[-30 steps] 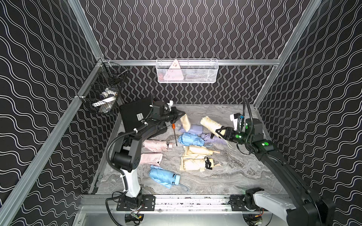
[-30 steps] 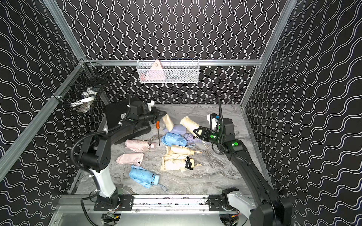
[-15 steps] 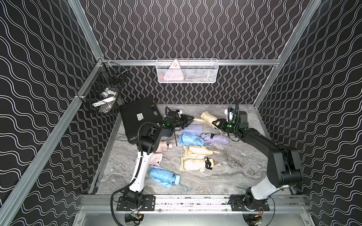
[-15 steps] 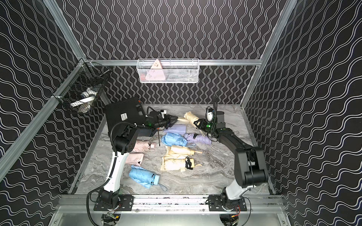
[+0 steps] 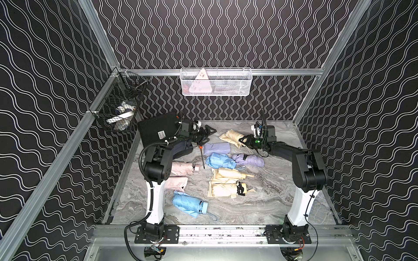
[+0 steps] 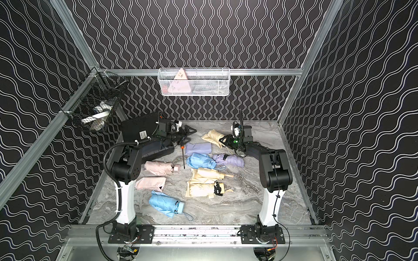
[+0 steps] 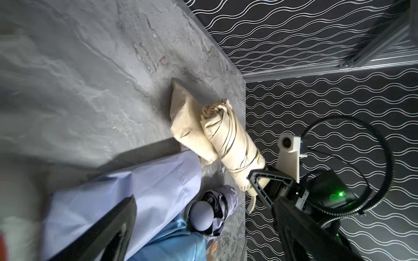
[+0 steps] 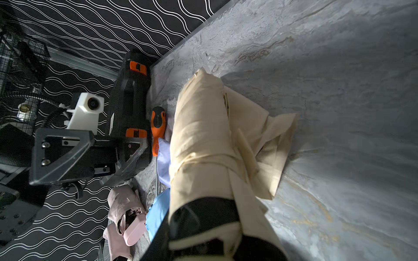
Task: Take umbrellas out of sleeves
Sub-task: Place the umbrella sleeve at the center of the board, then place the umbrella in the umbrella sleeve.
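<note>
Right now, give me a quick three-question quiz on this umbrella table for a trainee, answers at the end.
1. True or false: the left gripper is open and holds nothing.
2. What does the right gripper grip? A) cream umbrella B) lilac sleeve C) black case
3. What colour is the screwdriver's handle?
Key: 1 true; 2 A; 3 orange.

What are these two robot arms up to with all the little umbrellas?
The right hand grips a cream umbrella at the back of the table; its cream sleeve lies loose beside it, apparently pulled off. The left hand is open and empty, near a lilac sleeve.
</note>
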You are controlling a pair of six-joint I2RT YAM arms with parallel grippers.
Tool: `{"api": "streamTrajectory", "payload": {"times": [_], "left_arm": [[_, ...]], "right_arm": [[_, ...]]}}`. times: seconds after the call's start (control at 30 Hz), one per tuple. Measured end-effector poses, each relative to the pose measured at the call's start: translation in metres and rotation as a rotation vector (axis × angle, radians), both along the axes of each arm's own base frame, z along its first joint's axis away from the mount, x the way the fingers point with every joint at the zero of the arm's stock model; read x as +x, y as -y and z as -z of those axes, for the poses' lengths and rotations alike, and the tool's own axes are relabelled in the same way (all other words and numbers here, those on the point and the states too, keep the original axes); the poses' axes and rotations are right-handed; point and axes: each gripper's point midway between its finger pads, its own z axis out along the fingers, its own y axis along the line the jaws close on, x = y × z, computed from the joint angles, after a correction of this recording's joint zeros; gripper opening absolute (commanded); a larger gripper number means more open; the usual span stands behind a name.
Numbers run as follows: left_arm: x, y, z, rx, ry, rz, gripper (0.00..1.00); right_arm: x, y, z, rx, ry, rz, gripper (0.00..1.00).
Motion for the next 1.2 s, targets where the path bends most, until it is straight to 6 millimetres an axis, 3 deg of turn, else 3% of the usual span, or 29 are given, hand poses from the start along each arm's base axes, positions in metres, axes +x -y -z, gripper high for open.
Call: {"api": "streamTrajectory", "payload": {"times": [0.17, 0.27, 0.43, 0.5, 0.57, 0.67, 0.7, 0.73, 0.77, 0.87, 1.03, 1.2], "left_arm": [[-0.017, -0.020, -0.004, 0.065, -0.016, -0.003, 0.99], [-0.030, -0.024, -0.021, 0.114, 0.012, 0.018, 0.99], [-0.060, -0.038, -0.052, 0.211, 0.068, 0.028, 0.99], [-0.076, -0.045, -0.062, 0.252, 0.091, 0.026, 0.99], [-0.092, -0.051, -0.068, 0.285, 0.103, 0.019, 0.99], [-0.117, -0.060, -0.074, 0.330, 0.118, 0.000, 0.99], [-0.124, -0.063, -0.076, 0.345, 0.126, -0.008, 0.99], [-0.130, -0.067, -0.078, 0.365, 0.135, -0.016, 0.99], [-0.136, -0.071, -0.080, 0.386, 0.140, -0.026, 0.99], [-0.146, -0.084, -0.084, 0.456, 0.154, -0.069, 0.99], [-0.162, -0.109, -0.089, 0.551, 0.156, -0.171, 0.99], [-0.171, -0.122, -0.092, 0.602, 0.149, -0.224, 0.99]], "right_arm": [[0.009, -0.005, 0.001, 0.007, 0.001, -0.024, 0.08], [0.019, -0.007, 0.011, -0.014, -0.005, -0.048, 0.08], [0.015, -0.007, 0.037, -0.061, -0.059, -0.086, 0.12], [0.019, -0.007, 0.039, -0.077, -0.055, -0.102, 0.25], [0.020, -0.008, 0.041, -0.096, -0.051, -0.120, 0.51], [0.012, -0.001, 0.052, -0.150, -0.084, -0.123, 0.78], [0.006, 0.002, 0.056, -0.172, -0.101, -0.124, 0.93], [0.001, 0.004, 0.057, -0.190, -0.112, -0.124, 1.00], [-0.002, 0.007, 0.054, -0.207, -0.113, -0.123, 1.00], [-0.001, 0.014, 0.028, -0.265, -0.052, -0.112, 1.00], [-0.001, 0.031, -0.053, -0.352, 0.137, -0.038, 1.00], [-0.027, 0.052, -0.132, -0.393, 0.326, 0.074, 1.00]]}}
